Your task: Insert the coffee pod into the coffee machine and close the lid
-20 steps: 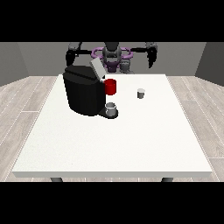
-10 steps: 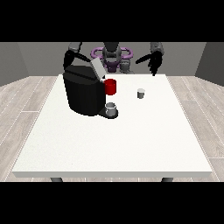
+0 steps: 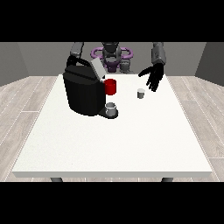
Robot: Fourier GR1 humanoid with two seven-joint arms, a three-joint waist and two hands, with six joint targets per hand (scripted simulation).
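A small grey coffee pod (image 3: 140, 93) stands on the white table (image 3: 113, 140) right of the machine. The black coffee machine (image 3: 84, 91) sits at the table's back left, its silver lid (image 3: 97, 69) tilted up and open, a red part (image 3: 110, 86) on its front and a grey cup (image 3: 111, 108) on its drip tray. The hand at the view's right (image 3: 154, 77) hangs open, fingers straight and pointing down, just above and right of the pod, not touching it. The hand at the view's left is partly hidden behind the machine; its top still shows.
The robot's torso (image 3: 113, 57) stands behind the table's far edge. Wide bare tabletop stretches from the machine toward the camera. Wooden floor surrounds the table.
The hand at the view's right has come down and forward from shoulder height to just above the pod. The arm at the view's left has sunk partly behind the machine.
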